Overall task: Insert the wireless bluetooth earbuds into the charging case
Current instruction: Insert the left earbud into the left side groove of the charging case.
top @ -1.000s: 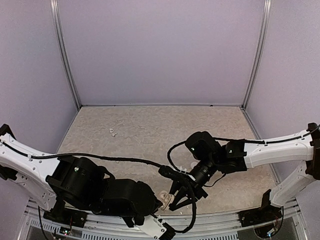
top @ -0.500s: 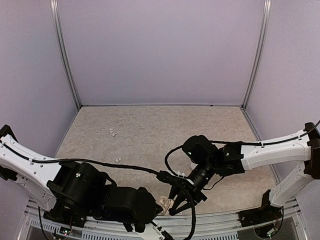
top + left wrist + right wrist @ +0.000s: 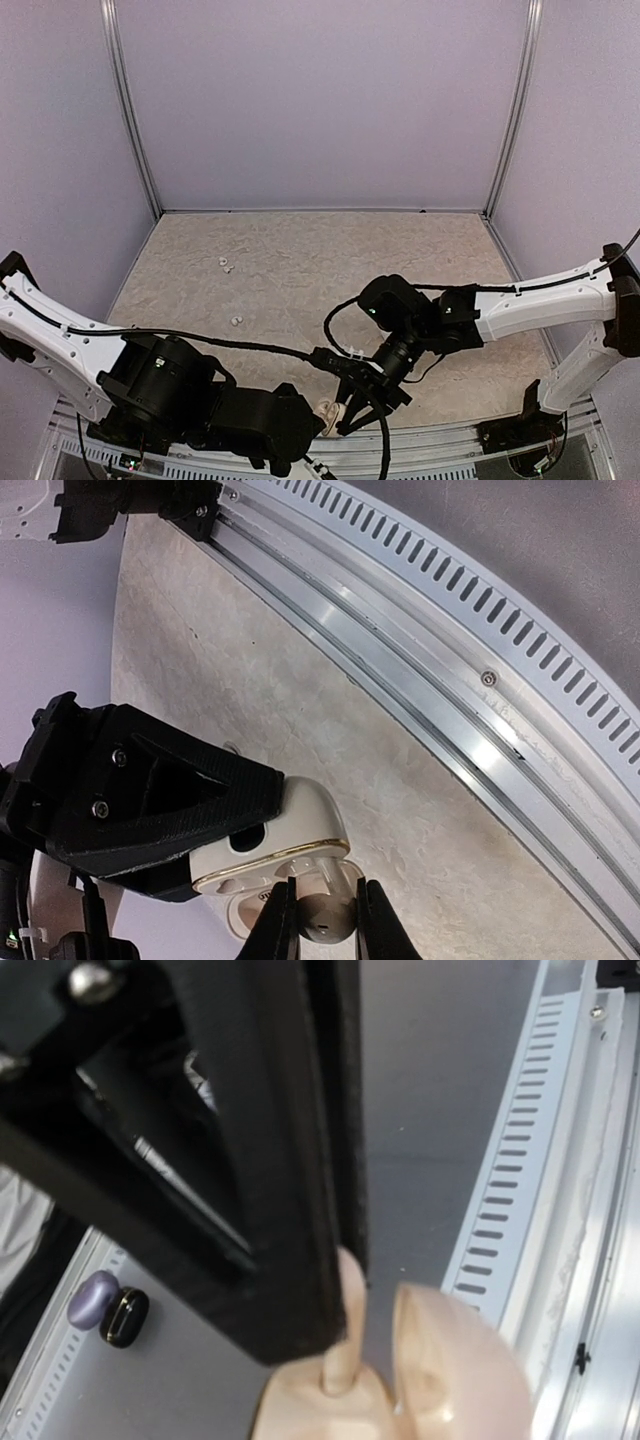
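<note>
The charging case (image 3: 300,805), a cream-white clamshell with a gold rim, hangs open just above the table's near edge. My right gripper (image 3: 362,398) is shut on it, and its black finger (image 3: 150,800) covers the lid's left side. My left gripper (image 3: 326,892) is shut on an earbud (image 3: 325,922), a small rounded piece with a grey face, sitting at a well in the case's lower half. In the right wrist view the case (image 3: 450,1370) fills the bottom edge, blurred, beside a black finger (image 3: 290,1210). From the top camera the case (image 3: 326,411) shows between both grippers.
The table's slotted metal rail (image 3: 480,670) runs close beside the case. Tiny whitish pieces lie on the table at the far left (image 3: 225,264) and mid left (image 3: 236,321). A purple object and a black one (image 3: 110,1310) lie on the grey floor below.
The right gripper has carried the case slightly toward the near edge. The left arm has drawn back with it, uncovering the mid-left whitish piece. Neither grip has changed.
</note>
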Robot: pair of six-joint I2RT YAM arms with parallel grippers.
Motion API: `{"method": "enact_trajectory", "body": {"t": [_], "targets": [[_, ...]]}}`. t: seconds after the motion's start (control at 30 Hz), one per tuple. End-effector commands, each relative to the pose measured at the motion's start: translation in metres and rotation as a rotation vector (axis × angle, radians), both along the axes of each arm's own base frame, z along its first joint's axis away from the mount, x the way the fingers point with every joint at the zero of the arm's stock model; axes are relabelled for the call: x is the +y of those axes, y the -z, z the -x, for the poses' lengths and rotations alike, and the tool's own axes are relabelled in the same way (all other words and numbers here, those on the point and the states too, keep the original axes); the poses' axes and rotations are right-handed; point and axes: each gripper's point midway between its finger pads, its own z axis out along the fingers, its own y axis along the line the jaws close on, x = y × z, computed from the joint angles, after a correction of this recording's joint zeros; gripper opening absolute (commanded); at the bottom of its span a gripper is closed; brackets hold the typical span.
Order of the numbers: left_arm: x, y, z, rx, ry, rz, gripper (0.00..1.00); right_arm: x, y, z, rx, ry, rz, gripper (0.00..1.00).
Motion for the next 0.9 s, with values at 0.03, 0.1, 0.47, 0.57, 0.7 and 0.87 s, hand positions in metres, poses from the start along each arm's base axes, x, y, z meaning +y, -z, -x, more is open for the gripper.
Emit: {"method": "enact_trajectory", "body": {"t": [0.03,0.1,0.47,0.57,0.7,0.87], "targets": [[-0.007,0.003,0.002,-0.026,0.026,0.02,0.15,0.012,-0.03,0.008,0.015,-0.064,-0.109,0.0],[-0.006,0.003,0.002,-0.035,0.034,0.022,0.15,0.013,-0.03,0.009,0.021,-0.068,-0.107,0.0],[-0.006,0.0,0.004,-0.07,0.064,0.034,0.17,0.018,-0.028,0.017,0.035,-0.098,-0.104,0.0],[-0.008,-0.003,-0.001,-0.094,0.047,0.051,0.18,0.018,-0.03,0.017,0.027,-0.097,-0.112,0.0],[-0.008,-0.005,-0.006,-0.122,0.027,0.057,0.22,0.016,-0.031,0.017,0.023,-0.094,-0.115,0.0],[-0.005,-0.007,-0.012,-0.151,0.009,0.057,0.26,0.016,-0.031,0.017,0.018,-0.092,-0.115,0.0]]}}
